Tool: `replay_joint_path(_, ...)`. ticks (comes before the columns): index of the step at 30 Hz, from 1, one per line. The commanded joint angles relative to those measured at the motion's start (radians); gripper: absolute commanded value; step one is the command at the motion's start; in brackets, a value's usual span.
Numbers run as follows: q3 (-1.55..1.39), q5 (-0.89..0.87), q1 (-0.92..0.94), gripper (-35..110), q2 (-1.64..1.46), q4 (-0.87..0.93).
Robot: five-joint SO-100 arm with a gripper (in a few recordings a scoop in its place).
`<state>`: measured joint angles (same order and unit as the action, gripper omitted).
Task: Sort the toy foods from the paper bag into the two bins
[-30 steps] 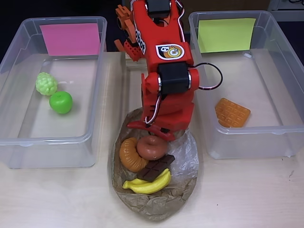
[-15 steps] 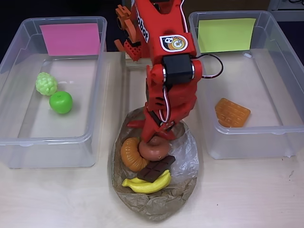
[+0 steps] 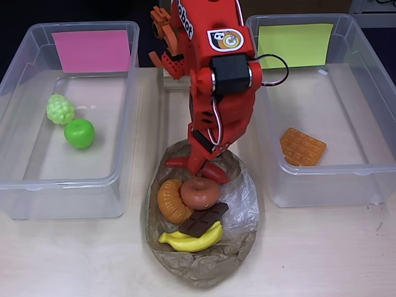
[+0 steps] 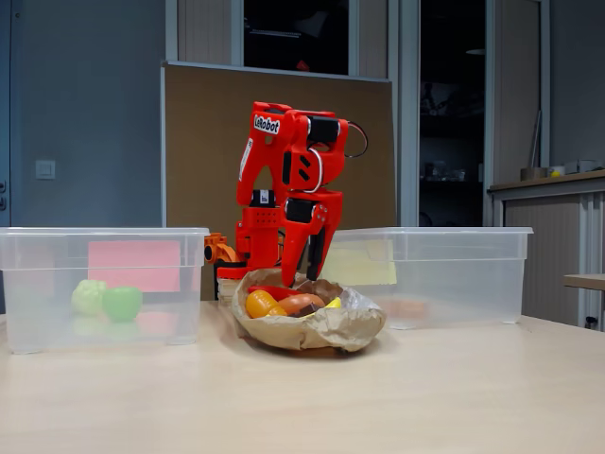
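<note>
"LeRobot" on the arm (image 4: 267, 124)

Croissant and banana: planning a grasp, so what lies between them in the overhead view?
The dark chocolate bar lies between croissant and banana, resting on the banana.

The table (image 4: 397, 397) is light wood, smooth and pale, and it fills the bottom of the fixed view. Behind it stands a big brown board (image 4: 203, 142) with a thin pale edge. To the left of the board the wall (image 4: 85, 113) is blue-grey, and a small white switch (image 4: 45, 169) sits on it. Above the board there is a dark window (image 4: 293, 33). To the right a dark doorway (image 4: 454, 113) opens onto a dim room. Far right stands a grey cabinet (image 4: 553, 251) with a wooden top, and small things rest on it, too small to tell. The light is soft and a bit dim.
</note>
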<state>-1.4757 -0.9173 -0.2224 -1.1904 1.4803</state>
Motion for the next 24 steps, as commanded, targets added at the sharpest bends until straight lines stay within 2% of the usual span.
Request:
replay_joint_path(1, -0.049, -0.002, -0.012, 25, -0.054, -0.048)
replay_joint_path(10, -0.13, -0.006, -0.018, 25, -0.009, -0.183)
replay_joint_path(24, -0.098, 0.017, 0.0, 24, 0.106, -0.204)
